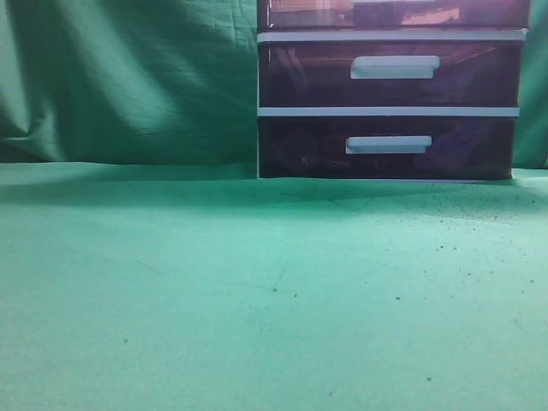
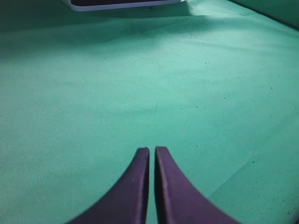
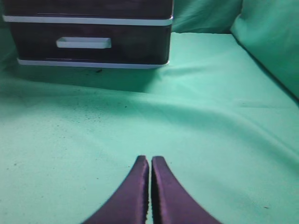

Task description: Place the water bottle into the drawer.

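The white-framed drawer unit (image 1: 387,110) stands at the back right of the green cloth. Its top drawer (image 1: 308,14) is cut off by the upper edge of the exterior view, and only its lower strip shows. No water bottle shows in any view. My left gripper (image 2: 152,149) is shut and empty, low over bare cloth. My right gripper (image 3: 150,158) is shut and empty, facing the unit (image 3: 88,60) from a distance. Neither gripper shows in the exterior view.
The two lower dark drawers (image 1: 390,75) (image 1: 385,147) have white bar handles and sit shut. The unit's base edge (image 2: 121,4) shows at the top of the left wrist view. Green cloth (image 1: 257,291) covers the table and hangs as a backdrop (image 1: 128,77).
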You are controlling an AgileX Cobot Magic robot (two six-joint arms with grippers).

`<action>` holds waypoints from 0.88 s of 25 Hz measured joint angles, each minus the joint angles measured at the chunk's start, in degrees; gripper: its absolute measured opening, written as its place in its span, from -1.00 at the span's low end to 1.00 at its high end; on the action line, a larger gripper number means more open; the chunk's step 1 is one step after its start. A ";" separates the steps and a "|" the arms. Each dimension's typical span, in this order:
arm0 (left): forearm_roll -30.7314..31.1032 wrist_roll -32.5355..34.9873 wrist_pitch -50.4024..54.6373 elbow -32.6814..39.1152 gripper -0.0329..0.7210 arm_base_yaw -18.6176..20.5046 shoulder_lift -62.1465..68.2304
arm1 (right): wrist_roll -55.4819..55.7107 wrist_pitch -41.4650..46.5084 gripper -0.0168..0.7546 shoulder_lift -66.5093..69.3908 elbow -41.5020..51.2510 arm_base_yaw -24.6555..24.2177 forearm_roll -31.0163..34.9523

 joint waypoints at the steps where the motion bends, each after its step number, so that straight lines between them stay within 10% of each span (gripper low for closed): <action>1: 0.00 0.00 0.00 0.00 -0.91 0.00 0.00 | 0.00 0.00 -0.96 0.00 0.00 -0.69 0.00; 18: 0.00 0.00 0.00 0.00 -0.91 0.38 0.00 | -0.04 0.00 -0.96 0.00 0.00 -3.92 0.09; 22: 0.00 0.00 0.00 0.00 -0.91 9.01 0.00 | -0.17 0.00 -0.96 0.00 0.09 -3.92 0.13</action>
